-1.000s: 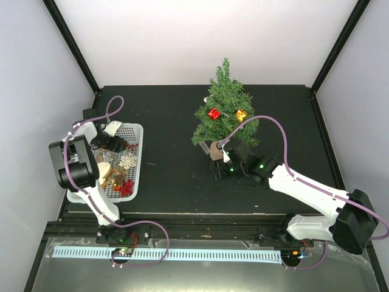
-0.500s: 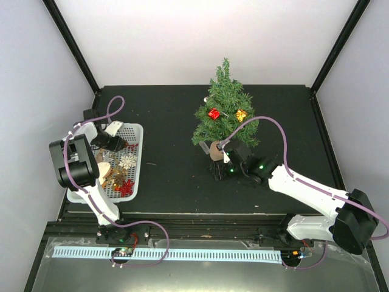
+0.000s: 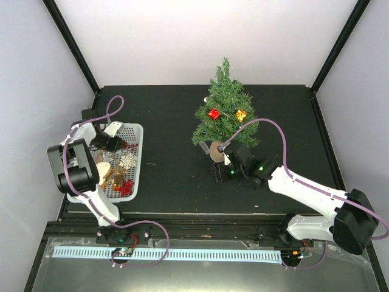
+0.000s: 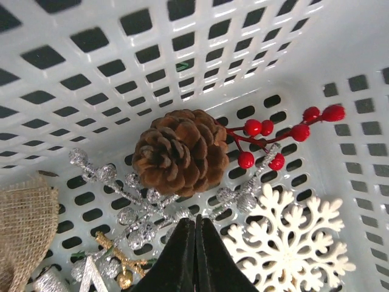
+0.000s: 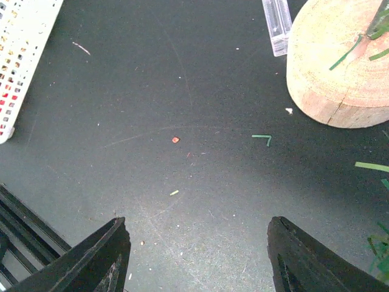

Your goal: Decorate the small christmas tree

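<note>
The black counter point(image 3: 164, 115) is carrying the small christmas tree point(image 3: 223, 112), which is standing upright on its round wooden stump point(image 5: 337, 67). A white perforated basket point(image 3: 134, 126) is sitting well to the left of the tree. A clear plastic piece point(image 5: 276, 24) is lying just beside the tree's stump. Near the stump, a loose green needle point(image 5: 262, 139) and a tiny red speck point(image 5: 175, 140) are lying on the dark surface.

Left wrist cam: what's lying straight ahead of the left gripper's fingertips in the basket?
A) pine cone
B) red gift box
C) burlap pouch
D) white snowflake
A: in the left wrist view the pine cone sits directly beyond the tips of the left gripper, whose fingers are closed together. The white snowflake lies off to the side on the basket floor.
</note>
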